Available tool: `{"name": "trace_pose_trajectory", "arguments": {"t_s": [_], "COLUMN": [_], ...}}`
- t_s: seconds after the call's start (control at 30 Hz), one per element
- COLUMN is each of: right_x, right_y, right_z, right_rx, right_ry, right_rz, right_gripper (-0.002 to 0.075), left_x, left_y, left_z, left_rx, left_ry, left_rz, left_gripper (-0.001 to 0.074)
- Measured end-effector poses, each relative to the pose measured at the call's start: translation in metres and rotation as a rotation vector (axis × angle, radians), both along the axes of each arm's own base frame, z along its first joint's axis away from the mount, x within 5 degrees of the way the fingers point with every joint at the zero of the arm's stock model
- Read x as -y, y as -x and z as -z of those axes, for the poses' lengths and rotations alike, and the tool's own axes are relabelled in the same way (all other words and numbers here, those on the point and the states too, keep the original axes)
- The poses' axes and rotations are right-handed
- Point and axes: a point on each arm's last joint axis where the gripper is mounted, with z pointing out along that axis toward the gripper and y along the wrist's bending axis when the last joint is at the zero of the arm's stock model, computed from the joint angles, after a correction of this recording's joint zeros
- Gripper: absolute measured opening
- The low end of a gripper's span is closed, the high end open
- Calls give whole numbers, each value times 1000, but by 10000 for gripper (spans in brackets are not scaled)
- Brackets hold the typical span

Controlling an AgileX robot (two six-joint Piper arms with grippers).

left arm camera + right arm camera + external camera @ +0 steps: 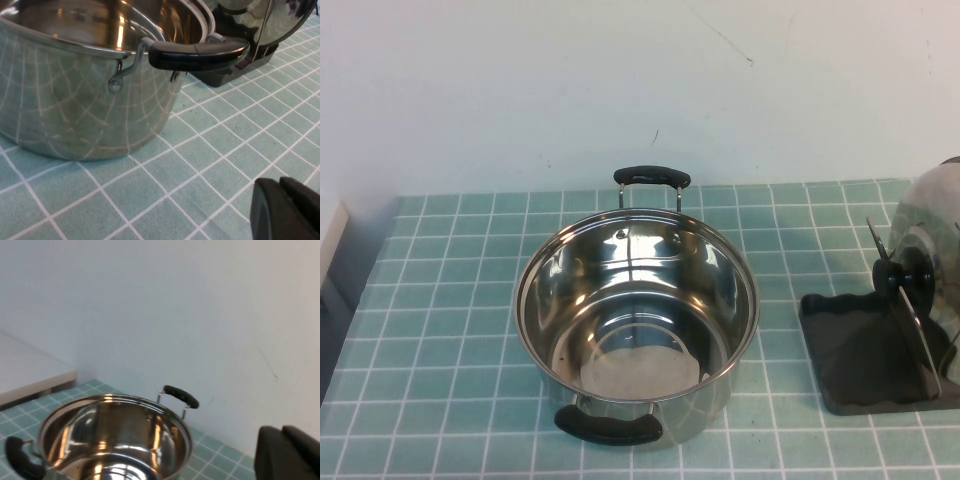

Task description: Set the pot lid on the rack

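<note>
left gripper low by pot's near handle, shut on nothing | pot open, mid-table on teal tiled table | pot lid on edge in rack at table's right | right gripper raised over the table, shut on nothing

No legible text, label, brand, number or sign appears in any view. The deep shiny stainless-steel pot with black handles shows only reflections. The dark grey rectangular tray rack beside that pot is unmarked.
</note>
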Motion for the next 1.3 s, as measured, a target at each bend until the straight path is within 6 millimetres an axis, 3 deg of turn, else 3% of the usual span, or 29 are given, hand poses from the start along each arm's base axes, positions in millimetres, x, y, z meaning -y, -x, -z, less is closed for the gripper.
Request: {"name": "trace_pose_trajectory", "arguments": {"t_s": [0.17,0.37,0.67,0.87,1.13,1.3], "right_x": [13,40,55,58,57,57], "right_y": [-14,-22,-5,-2,-2,-2], "right_z": [17,55,116,146,146,146], "right_rx": [4,30,-207,-290,-278,-313], "right_ry": [-32,43,87,144,118,2], "right_rz": [175,482,636,667,692,721], "right_gripper": [-1,-1,-1,-1,-1,-1], "left_x": [0,0,0,0,0,0], "left_y": [0,0,0,0,0,0], "left_z": [0,0,0,0,0,0], "left_rx": [0,2,2,2,2,2], "left_ry": [0,-2,-2,-2,-2,-2], "left_rz": [0,1,1,1,-1,-1], "left_gripper": [-2,-2,-2,-2,-2,-2]}}
